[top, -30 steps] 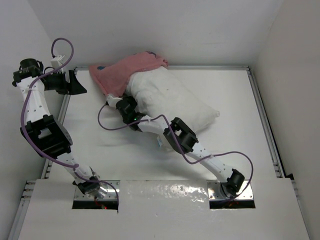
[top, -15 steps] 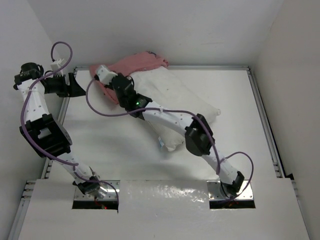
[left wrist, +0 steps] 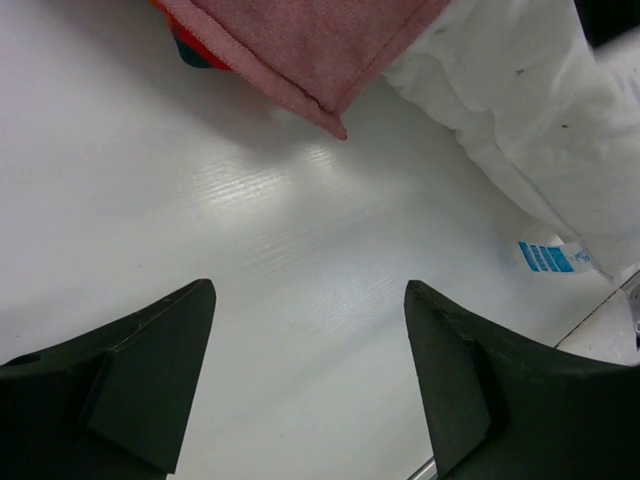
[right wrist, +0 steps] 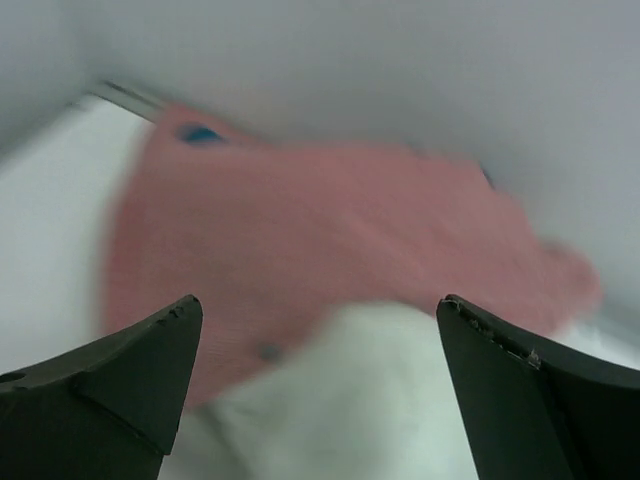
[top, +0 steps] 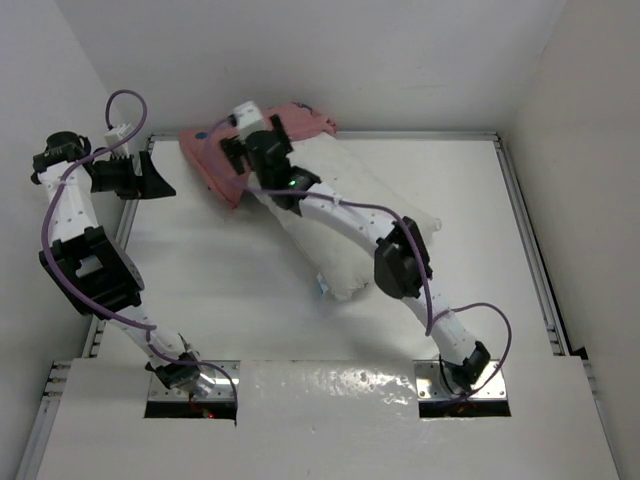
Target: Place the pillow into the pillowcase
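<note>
White walls (top: 350,60) close in a white tabletop (top: 230,290), with a metal rail running along its left and right edges. The pillowcase (top: 215,160) lies bunched at the back left corner, its pale pink side showing. It covers the far end of the pillow (top: 365,190), which stretches out diagonally from it towards the middle of the tabletop. Most of the pillow lies bare outside the fabric.

A small blue tag (left wrist: 548,257) sticks out from the pillow's near edge. It carries pale print, but the print is too small to read. No lettering can be made out on the pillowcase either. Only a teal spot and a dark blue patch show near its back edge, and the left wrist view catches a sliver of orange and teal under one folded corner.

The right arm reaches across the pillow and hides a strip of it. The right gripper (right wrist: 317,300) hangs over the pillowcase, released, its jaws spread wide with nothing between them. Its wrist view is badly blurred, showing mostly pink cloth above the white pillow.

The left gripper (left wrist: 308,290) hovers over bare tabletop at the left edge, well apart from both pieces. Its jaws are parted and hold nothing. The far end of the pillow is hidden inside the cloth.
</note>
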You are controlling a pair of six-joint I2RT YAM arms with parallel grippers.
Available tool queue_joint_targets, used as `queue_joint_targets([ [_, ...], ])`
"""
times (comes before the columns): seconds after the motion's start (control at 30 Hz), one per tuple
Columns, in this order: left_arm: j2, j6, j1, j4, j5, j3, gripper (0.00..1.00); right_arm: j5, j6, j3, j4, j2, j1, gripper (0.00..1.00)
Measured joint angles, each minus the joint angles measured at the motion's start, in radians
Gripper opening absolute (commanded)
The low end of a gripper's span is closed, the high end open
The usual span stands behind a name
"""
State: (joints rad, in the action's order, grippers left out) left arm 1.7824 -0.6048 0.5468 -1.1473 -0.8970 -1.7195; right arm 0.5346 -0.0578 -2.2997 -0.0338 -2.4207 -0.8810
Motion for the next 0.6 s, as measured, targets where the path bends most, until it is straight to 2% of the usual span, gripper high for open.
queue_joint_targets([
  [0.1,0.000,0.000,0.000,0.002,-0.006,0.021,0.74,0.050,0.220,0.076,0.051,-0.002,0.116,0.99],
  [0.2,0.000,0.000,-0.013,0.003,0.000,0.032,0.74,0.087,0.370,0.031,0.107,-0.045,0.202,0.99],
  [0.27,0.000,0.005,-0.023,0.011,-0.002,0.032,0.74,0.083,0.440,-0.002,0.106,-0.069,0.218,0.95],
  [0.3,0.000,0.007,-0.026,0.013,-0.002,0.032,0.73,0.076,0.480,-0.003,0.102,-0.074,0.218,0.82],
  [0.37,0.000,0.011,-0.031,0.017,-0.005,0.032,0.73,0.056,0.544,-0.003,0.098,-0.089,0.209,0.65],
  [0.4,0.000,0.011,-0.031,0.019,-0.005,0.032,0.73,0.051,0.575,-0.003,0.095,-0.098,0.204,0.39],
  [0.43,0.000,0.012,-0.032,0.021,-0.005,0.033,0.73,0.032,0.597,0.000,0.093,-0.109,0.198,0.21],
  [0.47,0.000,0.011,-0.032,0.022,-0.005,0.034,0.73,0.018,0.606,0.005,0.093,-0.116,0.196,0.08],
  [0.5,0.000,0.011,-0.034,0.022,-0.004,0.035,0.72,-0.005,0.621,0.017,0.091,-0.119,0.192,0.00],
  [0.6,0.000,0.006,-0.035,0.023,0.003,0.045,0.70,-0.068,0.661,0.126,0.029,-0.086,0.190,0.00],
])
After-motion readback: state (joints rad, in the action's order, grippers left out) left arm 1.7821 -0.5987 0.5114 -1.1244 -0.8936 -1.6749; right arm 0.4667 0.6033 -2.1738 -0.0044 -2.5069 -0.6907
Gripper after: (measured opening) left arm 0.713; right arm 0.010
